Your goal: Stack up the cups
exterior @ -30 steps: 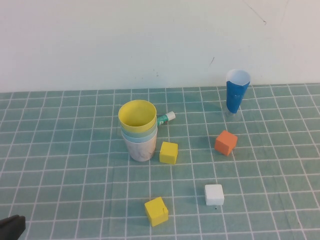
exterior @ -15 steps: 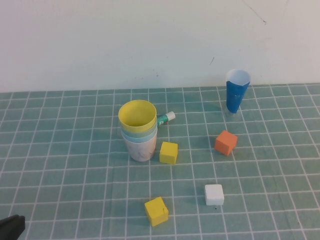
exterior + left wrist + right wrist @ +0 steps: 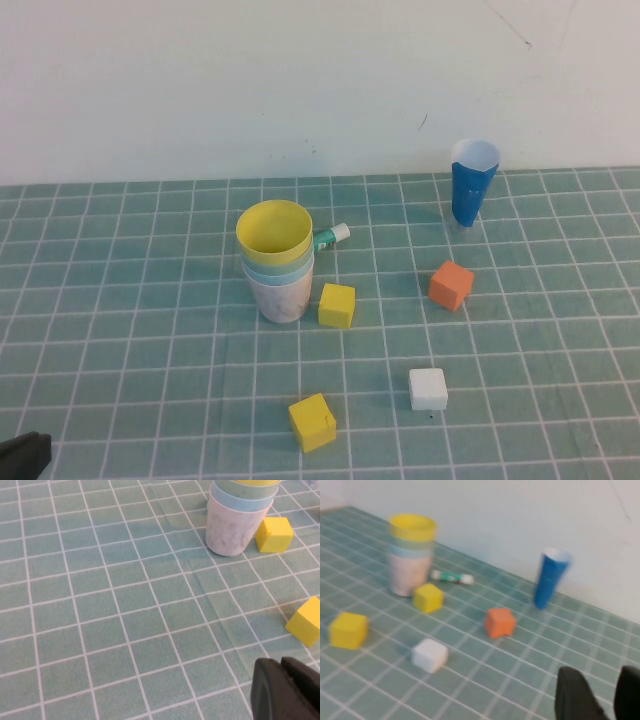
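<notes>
The cups stand nested in one upright stack (image 3: pixel 277 265) left of the table's middle. The yellow inside is on top, a light blue rim sits below it, and a pale marbled cup is at the bottom. The stack also shows in the left wrist view (image 3: pixel 235 522) and the right wrist view (image 3: pixel 411 555). My left gripper (image 3: pixel 24 455) is at the near left corner, far from the stack; in its wrist view it (image 3: pixel 282 672) is shut and empty. My right gripper (image 3: pixel 604 692) is out of the high view, open and empty above the mat.
A narrow dark-blue cone cup (image 3: pixel 472 185) stands at the back right. A yellow block (image 3: pixel 337 305) sits just off the stack's right side. Another yellow block (image 3: pixel 313 422) and a white block (image 3: pixel 428 389) lie nearer, and an orange block (image 3: pixel 451 285) lies off to the right. A green-and-white tube (image 3: pixel 332 236) lies behind the stack.
My left gripper has slipped slightly lower toward the near left corner. The cups and blocks have not moved.
</notes>
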Controlling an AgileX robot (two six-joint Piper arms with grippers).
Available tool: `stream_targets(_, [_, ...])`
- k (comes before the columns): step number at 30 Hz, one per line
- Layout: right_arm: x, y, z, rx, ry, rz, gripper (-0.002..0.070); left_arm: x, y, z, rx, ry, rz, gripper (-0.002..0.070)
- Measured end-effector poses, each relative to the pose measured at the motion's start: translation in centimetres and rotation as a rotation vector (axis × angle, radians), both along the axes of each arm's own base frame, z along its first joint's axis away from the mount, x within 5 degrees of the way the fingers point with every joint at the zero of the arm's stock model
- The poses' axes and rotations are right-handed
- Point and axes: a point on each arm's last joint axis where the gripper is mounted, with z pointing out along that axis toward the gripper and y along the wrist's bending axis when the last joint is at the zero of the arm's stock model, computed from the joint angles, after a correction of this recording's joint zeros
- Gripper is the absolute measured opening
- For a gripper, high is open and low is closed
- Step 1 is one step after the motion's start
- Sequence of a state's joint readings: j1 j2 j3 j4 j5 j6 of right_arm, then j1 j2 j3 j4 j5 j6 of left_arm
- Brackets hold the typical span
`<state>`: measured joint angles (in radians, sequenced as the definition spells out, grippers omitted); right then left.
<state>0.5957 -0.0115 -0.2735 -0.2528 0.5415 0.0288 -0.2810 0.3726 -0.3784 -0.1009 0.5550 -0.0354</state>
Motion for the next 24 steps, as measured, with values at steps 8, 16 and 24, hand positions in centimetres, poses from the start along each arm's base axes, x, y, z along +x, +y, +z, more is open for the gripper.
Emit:
stream_targets(8, [0.1, -0.6, -0.5, -0.009, 0.015, -0.297, 0.0188, 0.0, 0.0, 0.0, -0.001, 0.006, -0.001, -0.0002])
stream_targets(16, [1.8, -0.4, -4.0, 0.037, -0.085, -0.41, 0.0188, 0.0, 0.0, 0.0, -0.001, 0.006, -0.001, -0.0002])
stream_targets(24, [2.2, -0.4, -7.1, 0.104, 0.014, -0.429, 0.0188, 0.0, 0.0, 0.0, -0.001, 0.006, -0.001, -0.0002])
